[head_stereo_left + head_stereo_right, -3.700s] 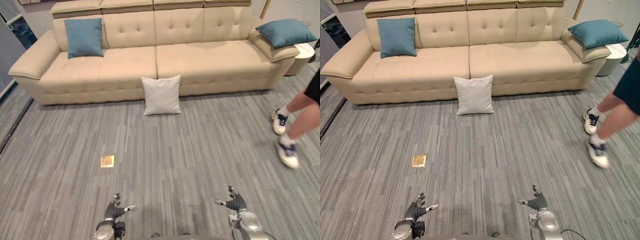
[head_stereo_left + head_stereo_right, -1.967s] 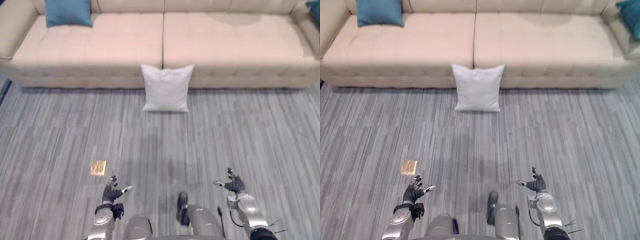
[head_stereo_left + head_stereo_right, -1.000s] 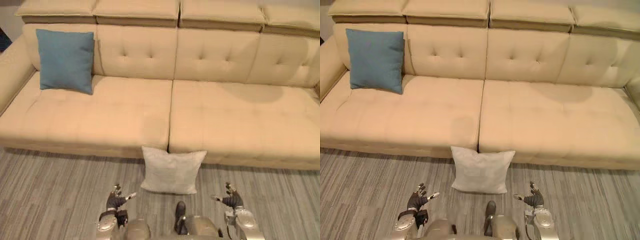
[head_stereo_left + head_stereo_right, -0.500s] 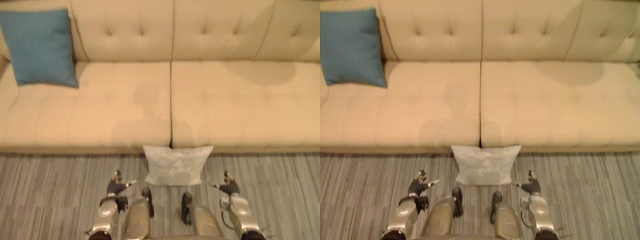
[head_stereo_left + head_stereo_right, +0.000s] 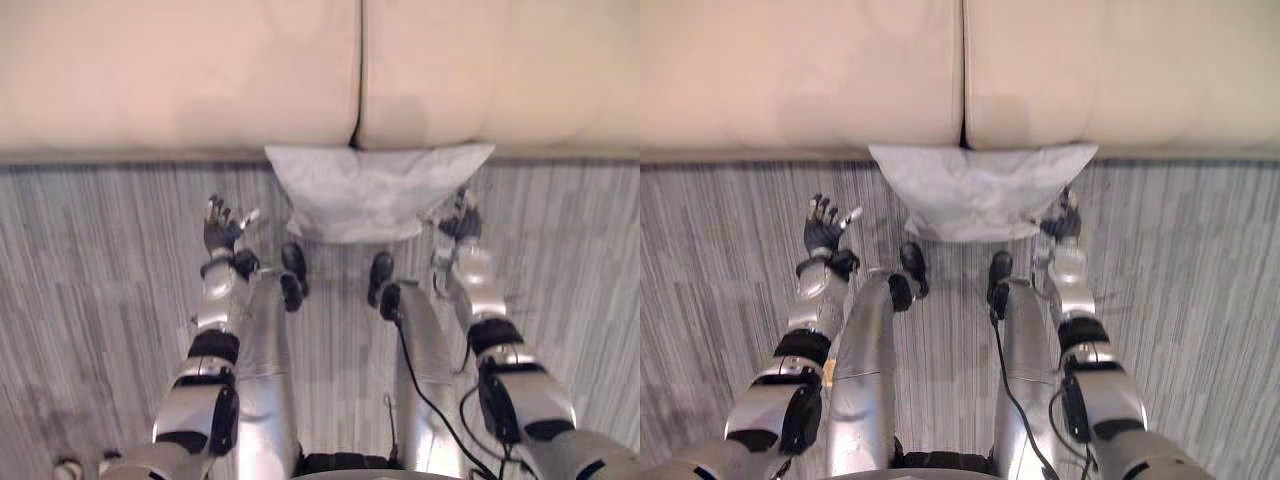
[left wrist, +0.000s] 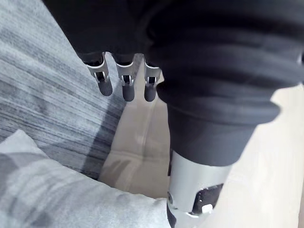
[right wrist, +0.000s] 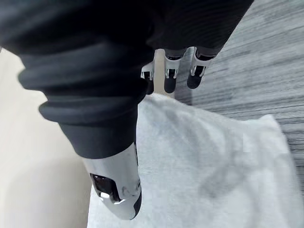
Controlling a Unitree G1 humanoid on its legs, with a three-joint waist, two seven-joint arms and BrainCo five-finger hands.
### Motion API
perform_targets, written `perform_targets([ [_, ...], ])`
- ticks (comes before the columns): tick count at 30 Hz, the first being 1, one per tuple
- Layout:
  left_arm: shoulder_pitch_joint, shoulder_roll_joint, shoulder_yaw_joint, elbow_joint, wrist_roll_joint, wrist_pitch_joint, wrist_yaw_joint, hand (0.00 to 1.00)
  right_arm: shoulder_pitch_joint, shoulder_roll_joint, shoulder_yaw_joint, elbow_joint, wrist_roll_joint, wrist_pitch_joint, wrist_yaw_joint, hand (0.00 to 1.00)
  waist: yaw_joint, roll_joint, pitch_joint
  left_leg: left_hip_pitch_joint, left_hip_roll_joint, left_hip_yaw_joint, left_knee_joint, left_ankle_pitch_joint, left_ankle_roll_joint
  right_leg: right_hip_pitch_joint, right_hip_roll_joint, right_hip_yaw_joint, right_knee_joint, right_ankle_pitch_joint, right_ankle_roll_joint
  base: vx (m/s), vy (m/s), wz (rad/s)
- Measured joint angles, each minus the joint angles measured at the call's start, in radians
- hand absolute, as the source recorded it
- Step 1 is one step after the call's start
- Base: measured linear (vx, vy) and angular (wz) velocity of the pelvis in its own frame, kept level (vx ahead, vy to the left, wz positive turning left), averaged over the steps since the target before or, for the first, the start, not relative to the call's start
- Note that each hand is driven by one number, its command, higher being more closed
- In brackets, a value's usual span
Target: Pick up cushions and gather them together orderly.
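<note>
So the white square fabric cushion (image 5: pixel 375 190) sits on the grey striped carpet (image 5: pixel 90 260), with the beige padded sofa (image 5: pixel 180 80) right behind it. My left hand (image 5: pixel 222 232) hangs left of the cushion, apart from it, fingers spread loose. My right hand (image 5: pixel 458 222) is at its right corner, fingers relaxed, gripping nothing.
</note>
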Motion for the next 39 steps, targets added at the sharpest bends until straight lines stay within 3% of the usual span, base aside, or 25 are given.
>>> perform_targets([
  [4, -0.108, -0.014, -0.026, -0.002, -0.009, -0.003, 0.02, 0.0, -0.139, -0.014, 0.001, 0.014, 0.032, -0.008, -0.048, 0.0, -0.003, -0.001, 0.012, -0.129, 0.009, -0.011, 0.072, 0.0, 0.001, -0.134, 0.0, 0.004, 0.082, -0.005, -0.002, -0.1, -0.056, -0.03],
  [5, -0.143, -0.022, -0.046, -0.002, -0.013, -0.003, 0.029, 0.0, -0.166, -0.016, -0.001, 0.02, 0.042, -0.011, -0.066, 1.0, -0.003, 0.0, 0.013, -0.165, 0.012, -0.012, 0.089, 0.0, 0.001, -0.17, 0.0, 0.005, 0.101, -0.005, -0.002, -0.12, -0.036, -0.03],
  [6, -0.16, -0.026, -0.056, -0.002, -0.016, -0.003, 0.031, 1.0, -0.177, -0.016, -0.002, 0.022, 0.049, -0.012, -0.078, 1.0, -0.004, 0.0, 0.013, -0.18, 0.015, -0.012, 0.098, 0.0, 0.003, -0.185, 0.0, 0.006, 0.11, -0.005, -0.002, -0.14, -0.024, -0.06],
  [10, -0.248, -0.066, -0.134, -0.002, -0.015, -0.003, 0.067, 1.0, -0.274, 0.004, 0.001, 0.04, 0.091, -0.014, -0.121, 1.0, -0.027, 0.0, 0.013, -0.256, 0.024, -0.009, 0.124, 0.0, 0.006, -0.266, 0.003, 0.012, 0.133, 0.005, -0.008, -0.09, 0.002, -0.08],
  [15, -0.266, -0.079, -0.133, -0.004, -0.012, -0.002, 0.141, 1.0, -0.291, 0.025, 0.026, 0.023, 0.129, -0.015, -0.164, 1.0, -0.028, 0.0, 0.013, -0.263, 0.041, -0.001, 0.134, 0.005, 0.014, -0.279, 0.017, 0.018, 0.136, 0.017, -0.014, -0.03, 0.01, -0.11],
  [22, -0.209, -0.076, -0.171, -0.141, 0.019, 0.011, 0.192, 1.0, -0.159, 0.066, 0.064, -0.179, 0.128, -0.016, -0.185, 1.0, -0.04, -0.001, 0.012, -0.213, 0.061, 0.001, 0.135, 0.005, 0.014, -0.235, 0.034, 0.018, 0.132, 0.017, -0.015, -0.02, 0.006, -0.06],
  [30, 0.067, -0.077, -0.24, -0.458, 0.109, -0.011, 0.199, 1.0, 0.23, 0.152, 0.152, -0.556, 0.106, -0.055, -0.158, 1.0, -0.047, 0.0, -0.02, 0.173, 0.068, 0.044, -0.098, 0.025, -0.033, 0.148, 0.053, -0.002, -0.129, 0.067, -0.02, -0.01, -0.024, -0.09],
  [32, 0.207, -0.081, -0.298, -0.538, 0.135, -0.024, 0.198, 1.0, 0.396, 0.165, 0.183, -0.653, 0.075, -0.056, -0.144, 1.0, -0.049, 0.001, -0.117, 0.27, 0.055, 0.052, -0.175, 0.033, -0.036, 0.248, 0.051, -0.009, -0.211, 0.072, -0.019, 0.15, -0.005, 0.08],
  [33, 0.283, -0.082, -0.326, -0.602, 0.152, -0.03, 0.194, 1.0, 0.493, 0.163, 0.2, -0.741, 0.062, -0.057, -0.136, 1.0, -0.05, 0.0, -0.121, 0.385, 0.052, 0.06, -0.224, 0.036, -0.039, 0.369, 0.052, -0.017, -0.269, 0.077, -0.022, 0.18, 0.013, 0.11],
  [36, 0.4, -0.088, -0.339, -0.667, 0.164, -0.048, 0.186, 1.0, 0.618, 0.155, 0.23, -0.875, 0.022, -0.06, -0.103, 1.0, -0.051, -0.001, -0.172, 0.53, 0.036, 0.07, -0.307, 0.038, -0.041, 0.518, 0.051, -0.024, -0.361, 0.081, -0.016, 0.23, 0.029, 0.07],
  [39, 0.536, -0.086, -0.343, -0.713, 0.163, -0.066, 0.155, 1.0, 0.71, 0.142, 0.28, -0.965, -0.008, -0.099, -0.053, 1.0, -0.049, -0.001, -0.243, 0.683, 0.008, 0.096, -0.436, 0.055, -0.049, 0.665, 0.046, -0.021, -0.489, 0.099, 0.001, 0.26, 0.036, 0.01],
])
